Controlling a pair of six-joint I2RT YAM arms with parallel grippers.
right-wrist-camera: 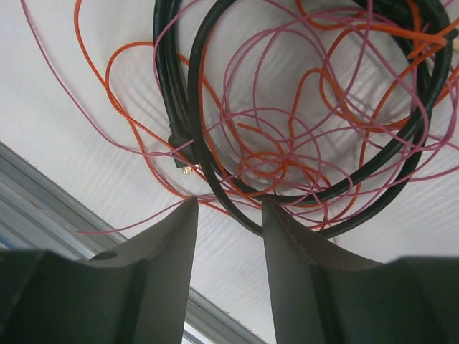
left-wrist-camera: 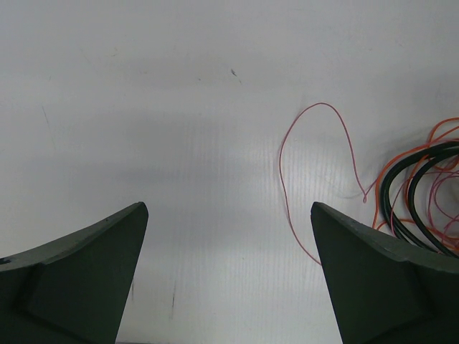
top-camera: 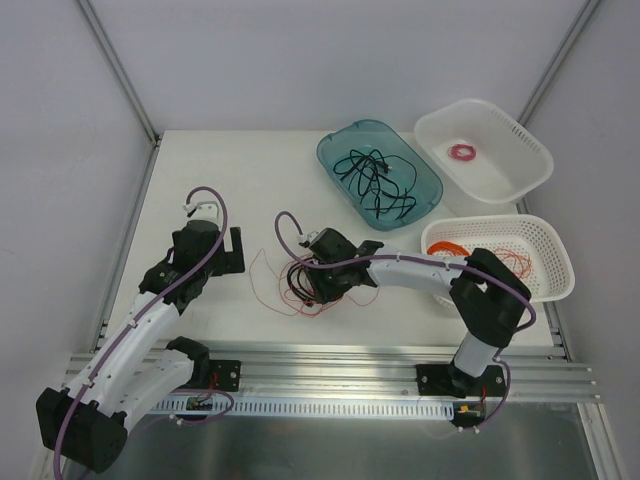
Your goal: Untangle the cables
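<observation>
— From above, how much room have we?

— The cable tangle (top-camera: 290,287) lies mid-table toward the near edge, with bare table (top-camera: 220,180) to its left and on its far side. Our right gripper (top-camera: 314,282) is down on it, its jaws hidden from here. Our left gripper (top-camera: 238,250) sits just left, apart from the tangle. The teal tray (top-camera: 330,150), white basin (top-camera: 530,160) and white basket (top-camera: 555,262) crowd the far right.

— And the left wrist?

— Our jaws are spread wide and empty over the bare surface. One red wire (left-wrist-camera: 323,104) loops out, and the tangle is cut off at the right edge.

— The right wrist?

— Our jaws are narrowly parted. The black cord (right-wrist-camera: 163,72) crosses just at the tips, unpinched as far as we can see. The orange and pink wires (right-wrist-camera: 251,175) overlap too thickly to trace. The near-edge rail (right-wrist-camera: 36,208) runs close by.
</observation>
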